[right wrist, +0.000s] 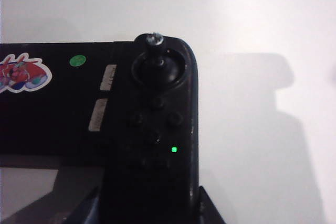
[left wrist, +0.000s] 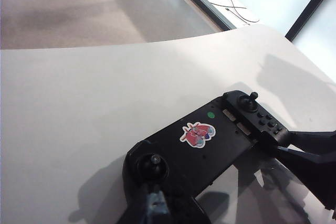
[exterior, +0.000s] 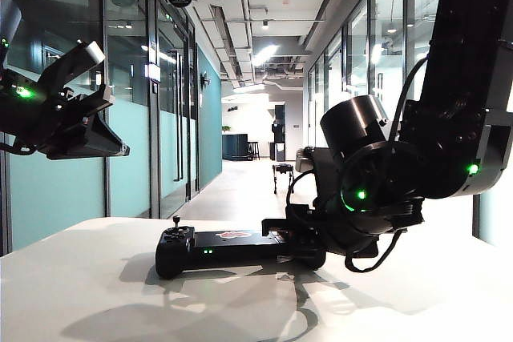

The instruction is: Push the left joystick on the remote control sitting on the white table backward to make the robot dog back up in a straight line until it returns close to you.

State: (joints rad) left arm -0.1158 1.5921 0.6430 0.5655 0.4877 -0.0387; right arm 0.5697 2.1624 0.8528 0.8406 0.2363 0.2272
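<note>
**Right claw on the controller's end, dog way down the hallway**

So the left joystick is standing pretty much upright on the left end of the remote control, and nothing is touching it. The remote lies flat on the white desk, closer to the far edge than the near one and roughly midway between the side edges. It has a reddish sticker in the middle and small green lights showing.

The right claw is down at the remote's other end. Its jaws sit one on each side of that end, partway apart, below the other stick. I honestly can't tell whether they're actually squeezing the casing or just sitting alongside it.

The left claw hangs high above the desk's left side, well away from the remote. Its jaws are shut and there's nothing between them.

The robot dog is standing on the floor far down the glass-walled corridor past the desk's far edge. It looks tiny from here.
</note>
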